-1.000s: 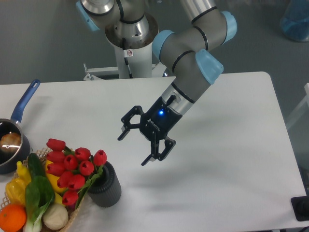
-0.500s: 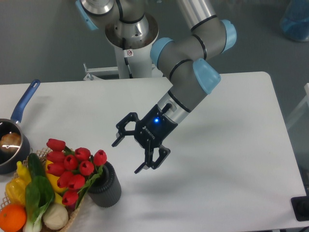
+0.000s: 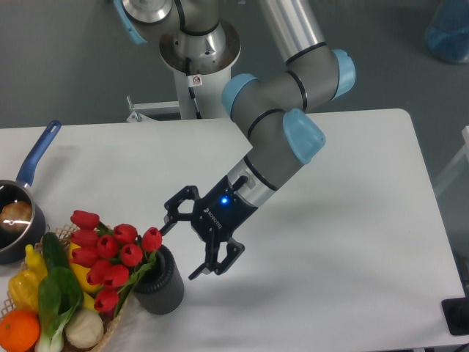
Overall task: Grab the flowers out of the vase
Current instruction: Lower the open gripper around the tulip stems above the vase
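A bunch of red tulips, the flowers (image 3: 110, 253), leans left out of the vase (image 3: 162, 282), a small dark grey ribbed pot near the table's front left. My gripper (image 3: 179, 248) hangs just right of the blooms and a little above the pot's mouth. It is open, with one finger (image 3: 173, 209) near the rightmost bud and the other (image 3: 212, 262) to the right of the pot. Nothing sits between the fingers.
A wicker basket (image 3: 110, 328) of vegetables and fruit, with an orange (image 3: 18, 329), lies at the front left, partly under the tulips. A blue-handled saucepan (image 3: 22, 205) sits at the left edge. The white table (image 3: 337, 257) stretches off to the right.
The open gripper has travelled down and to the left, from mid-table to right beside the tulips and the pot. The flowers and pot have not moved.
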Available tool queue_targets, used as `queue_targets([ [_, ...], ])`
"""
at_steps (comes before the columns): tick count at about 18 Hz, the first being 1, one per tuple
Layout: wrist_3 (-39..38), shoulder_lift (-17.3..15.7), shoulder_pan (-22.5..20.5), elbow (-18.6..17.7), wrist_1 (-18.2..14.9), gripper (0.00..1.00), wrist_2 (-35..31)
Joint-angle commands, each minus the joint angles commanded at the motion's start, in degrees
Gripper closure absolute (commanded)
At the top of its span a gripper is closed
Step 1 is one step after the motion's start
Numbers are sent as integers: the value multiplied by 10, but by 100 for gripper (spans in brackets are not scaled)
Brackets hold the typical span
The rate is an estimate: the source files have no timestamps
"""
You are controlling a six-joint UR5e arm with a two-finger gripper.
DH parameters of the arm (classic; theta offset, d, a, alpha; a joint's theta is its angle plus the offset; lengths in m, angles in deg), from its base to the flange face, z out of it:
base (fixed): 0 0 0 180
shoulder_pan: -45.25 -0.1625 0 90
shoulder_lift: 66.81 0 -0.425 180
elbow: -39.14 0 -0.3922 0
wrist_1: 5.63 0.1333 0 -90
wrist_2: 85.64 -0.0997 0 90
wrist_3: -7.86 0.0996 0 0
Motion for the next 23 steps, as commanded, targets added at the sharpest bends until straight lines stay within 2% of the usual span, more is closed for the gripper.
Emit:
queue_targets([
  [8,1,11,16,1,1,0,0],
  [12,1,17,24,8,1,4,0],
  [19,1,15,31,9,1,4,0],
  [21,1,15,33,9,1,9,-1],
  [23,1,15,34,9,1,19,-3],
])
